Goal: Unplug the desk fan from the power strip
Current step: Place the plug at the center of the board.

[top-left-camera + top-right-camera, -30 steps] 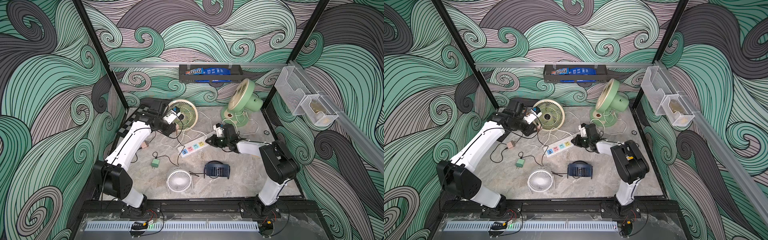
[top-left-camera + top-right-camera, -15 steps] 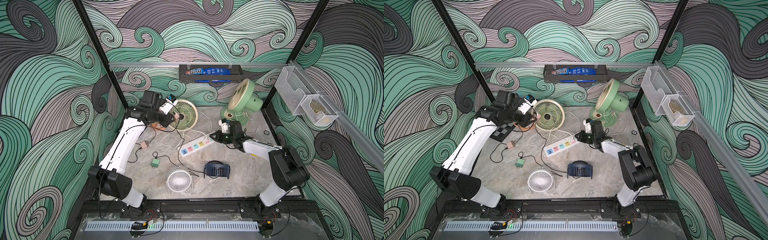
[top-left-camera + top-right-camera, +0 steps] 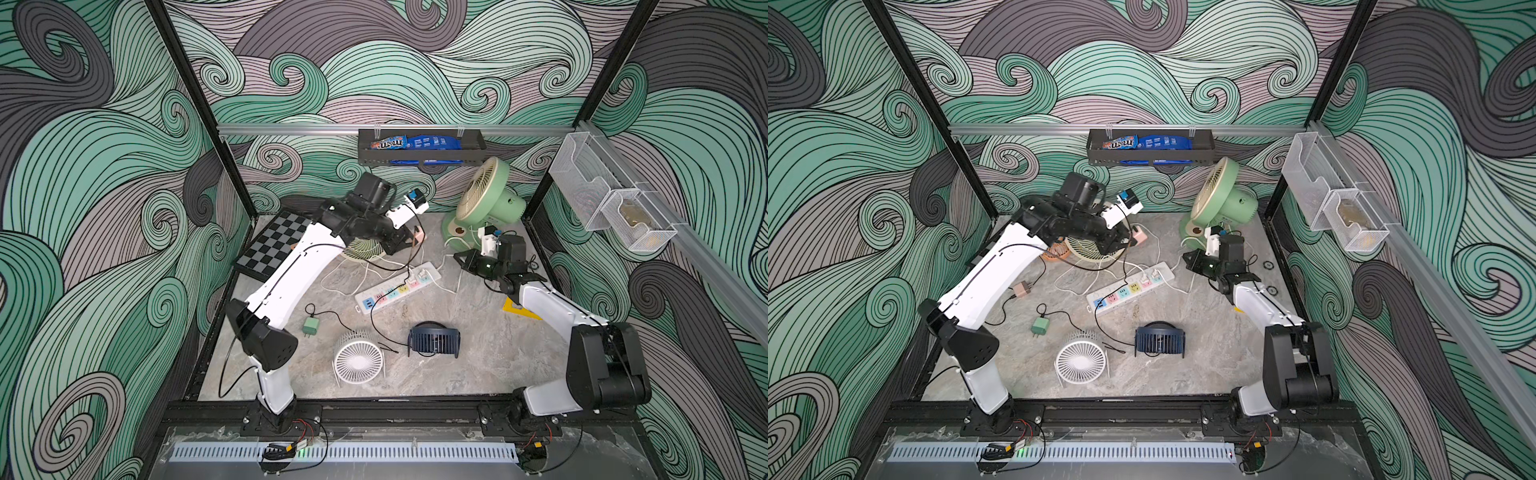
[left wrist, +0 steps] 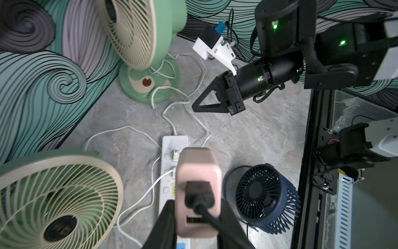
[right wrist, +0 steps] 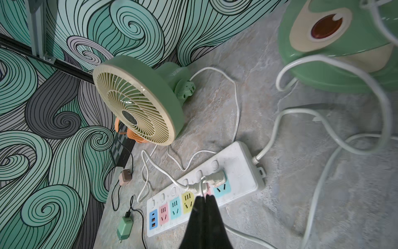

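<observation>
L gripper [image 4: 197, 213]: clamped on pink adapter [image 4: 198, 172] with black cable plugged in, held off the table | R gripper [image 5: 203, 199]: jaws pressed together, near the strip's cord end | tall green fan [image 3: 482, 191]: upright at back | power strip [image 3: 399, 286]: flat mid-table, two white plugs [image 5: 215, 179] seated by its cord end

The grey marbled tabletop [image 3: 478, 365] carries the power strip [image 3: 392, 292] mid-frame; lower down lie a green charger [image 3: 308, 326], white fan [image 3: 358, 362] and navy fan [image 3: 434, 341].
</observation>
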Robot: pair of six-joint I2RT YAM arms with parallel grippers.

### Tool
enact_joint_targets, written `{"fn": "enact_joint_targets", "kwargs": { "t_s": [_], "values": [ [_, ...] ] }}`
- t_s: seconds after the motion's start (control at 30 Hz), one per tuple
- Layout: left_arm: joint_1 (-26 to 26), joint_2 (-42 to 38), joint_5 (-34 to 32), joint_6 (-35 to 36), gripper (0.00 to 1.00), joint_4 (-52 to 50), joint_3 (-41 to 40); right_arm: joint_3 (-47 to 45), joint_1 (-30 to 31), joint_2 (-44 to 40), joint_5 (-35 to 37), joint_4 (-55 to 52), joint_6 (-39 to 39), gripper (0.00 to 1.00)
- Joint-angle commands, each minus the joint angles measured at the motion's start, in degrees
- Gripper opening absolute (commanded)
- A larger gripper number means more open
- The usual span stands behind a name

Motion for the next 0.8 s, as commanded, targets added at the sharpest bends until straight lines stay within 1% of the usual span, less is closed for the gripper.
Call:
{"fn": "enact_joint_targets", "kwargs": {
  "t_s": [0.0, 0.13, 0.23, 0.37, 0.47, 0.77],
  "values": [
    [-3.71, 4.55, -0.87, -0.54, 0.0, -1.0, 4.83, -1.31, -1.15, -2.63, 0.53, -2.28, -1.81, 0.04],
    [-8.07, 10.55, -0.92, 1.03, 0.0, -1.39, 5.7, -1.9, -2.26, -4.4, 0.58, -3.1, -2.31, 0.03],
    [-9.93, 13.85, -0.95, 1.83, 0.0, -1.15, 3.56, -2.29, -2.85, -5.59, 0.61, -3.65, -2.66, 0.03],
    [-10.93, 16.92, -2.6, 2.4, 0.0, 1.35, 0.02, -2.61, -3.33, -7.01, 1.52, -4.42, -3.33, 0.04],
    [-11.22, 20.9, -3.19, 2.3, 0.0, 1.42, 0.21, -3.22, -4.21, -7.71, 1.33, -4.18, -3.4, 0.04],
    [-11.94, 27.41, -4.54, 2.12, 0.0, 1.55, 1.13, -4.55, -5.83, -8.55, 0.15, -3.03, -3.38, 0.04]
  ]
}}
